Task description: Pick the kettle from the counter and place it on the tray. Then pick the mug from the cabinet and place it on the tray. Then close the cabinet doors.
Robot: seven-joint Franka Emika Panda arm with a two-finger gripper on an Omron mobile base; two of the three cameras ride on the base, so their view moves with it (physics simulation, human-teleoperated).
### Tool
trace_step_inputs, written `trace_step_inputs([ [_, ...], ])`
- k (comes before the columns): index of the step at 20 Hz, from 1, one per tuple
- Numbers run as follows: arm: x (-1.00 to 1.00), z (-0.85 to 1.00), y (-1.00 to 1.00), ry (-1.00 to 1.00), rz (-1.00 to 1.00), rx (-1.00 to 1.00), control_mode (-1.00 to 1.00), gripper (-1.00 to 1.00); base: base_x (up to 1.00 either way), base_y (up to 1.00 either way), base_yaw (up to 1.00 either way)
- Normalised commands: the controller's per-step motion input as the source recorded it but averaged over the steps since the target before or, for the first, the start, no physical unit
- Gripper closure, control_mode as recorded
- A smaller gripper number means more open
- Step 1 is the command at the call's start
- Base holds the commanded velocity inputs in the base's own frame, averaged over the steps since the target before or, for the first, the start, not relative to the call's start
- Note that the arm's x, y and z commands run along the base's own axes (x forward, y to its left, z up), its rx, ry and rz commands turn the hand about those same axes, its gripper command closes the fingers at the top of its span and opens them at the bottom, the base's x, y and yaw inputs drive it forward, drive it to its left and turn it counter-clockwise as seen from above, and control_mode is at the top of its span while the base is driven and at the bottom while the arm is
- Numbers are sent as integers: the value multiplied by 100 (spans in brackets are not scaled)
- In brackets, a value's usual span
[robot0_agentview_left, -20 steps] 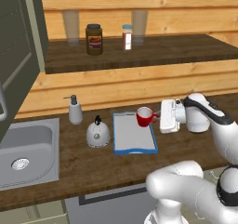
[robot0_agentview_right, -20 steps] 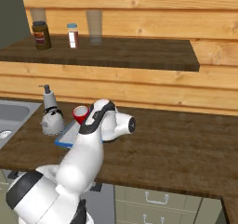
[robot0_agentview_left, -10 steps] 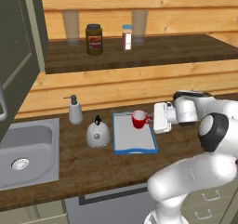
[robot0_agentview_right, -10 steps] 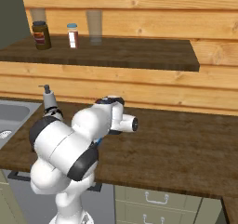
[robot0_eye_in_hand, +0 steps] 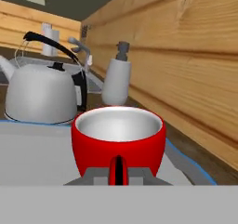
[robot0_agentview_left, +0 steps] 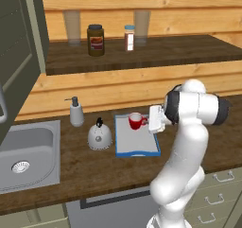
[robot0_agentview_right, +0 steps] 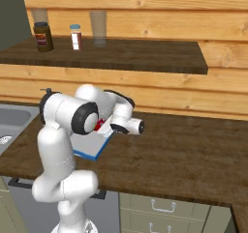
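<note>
The red mug (robot0_agentview_left: 136,121) with its white inside hangs low over the far end of the blue-rimmed tray (robot0_agentview_left: 137,146). My gripper (robot0_agentview_left: 151,120) is shut on its handle from the right. I cannot tell whether the mug touches the tray. In the hand view the mug (robot0_eye_in_hand: 118,141) sits right in front of my gripper (robot0_eye_in_hand: 118,174), above the pale tray (robot0_eye_in_hand: 37,148). The silvery kettle (robot0_agentview_left: 99,136) stands on the dark counter (robot0_agentview_left: 94,168) just left of the tray, and looms behind the mug as the kettle (robot0_eye_in_hand: 44,95). A sliver of the mug (robot0_agentview_right: 100,125) peeks past my arm.
A grey soap bottle (robot0_agentview_left: 76,112) stands behind the kettle, with the sink (robot0_agentview_left: 23,151) to the left. An olive cabinet door (robot0_agentview_left: 19,47) hangs open at the left edge. The wooden shelf above carries a brown jar (robot0_agentview_left: 95,40), a small bottle (robot0_agentview_left: 129,38) and two clear glasses (robot0_agentview_left: 72,21).
My hand has carried the mug a little leftward over the tray, and the elbow has risen up high. The kettle has not moved.
</note>
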Motion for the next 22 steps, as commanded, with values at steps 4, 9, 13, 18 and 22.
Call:
trace_step_inputs([
  [4,59,-35,-8,9,6,0,-100,100,0,0,0],
  [9,23,-34,-1,1,5,0,-100,100,0,0,0],
  [13,-23,-5,4,0,0,0,-100,-100,0,0,0],
  [18,-21,1,0,0,0,0,-100,-100,0,0,0],
  [22,-8,20,0,0,-2,0,-100,-100,0,0,0],
])
